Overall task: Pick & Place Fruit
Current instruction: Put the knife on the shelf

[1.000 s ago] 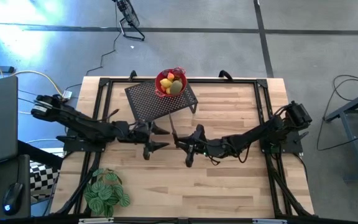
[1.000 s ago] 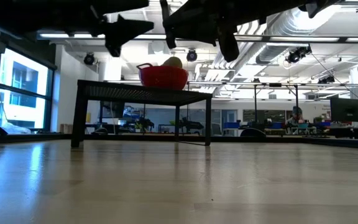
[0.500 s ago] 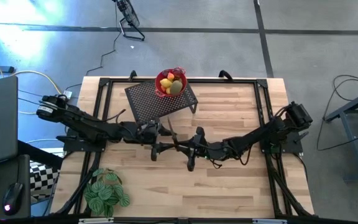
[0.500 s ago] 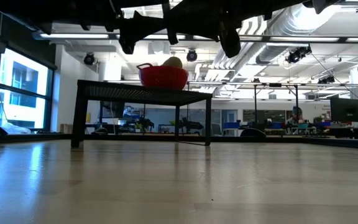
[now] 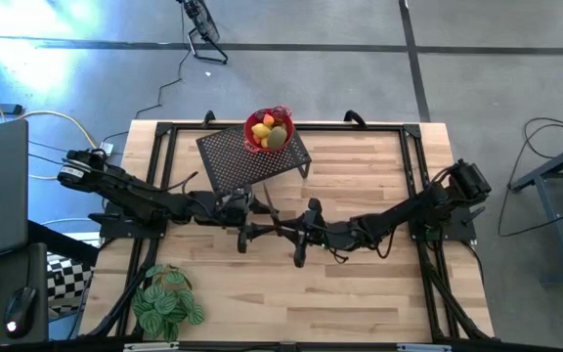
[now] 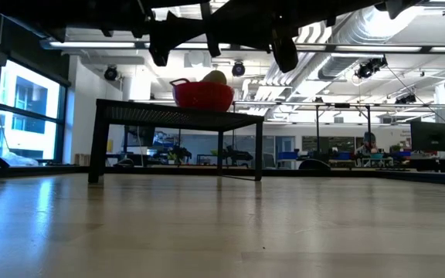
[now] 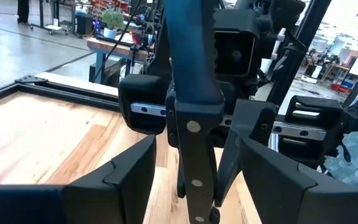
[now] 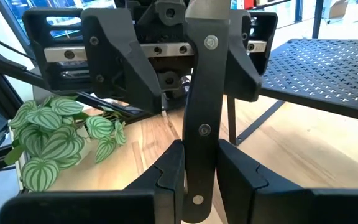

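Several pieces of fruit are sitting heaped in the red mesh bowl, and you are seeing yellow, orange and olive-green rounded shapes in it. The bowl is resting on a black perforated metal stand at the table's 12 o'clock edge. From the low view a pale yellow piece is showing above the bowl's rim.

You are working on a pale wooden table made of long glued strips and framed by black rails. A plant with striped green leaves is lying at the 7 o'clock corner.

Both arms are meeting just short of the table's centre, toward 9 o'clock, well apart from the bowl. Your right gripper is pinching a knife by its black riveted handle, the fingers pressing on both narrow edges. The blade looks greyish blue with a toothed edge in the left wrist view. Your left gripper is facing it with its fingers spread wide to either side of the knife, gaps showing on both sides, gripping nothing.
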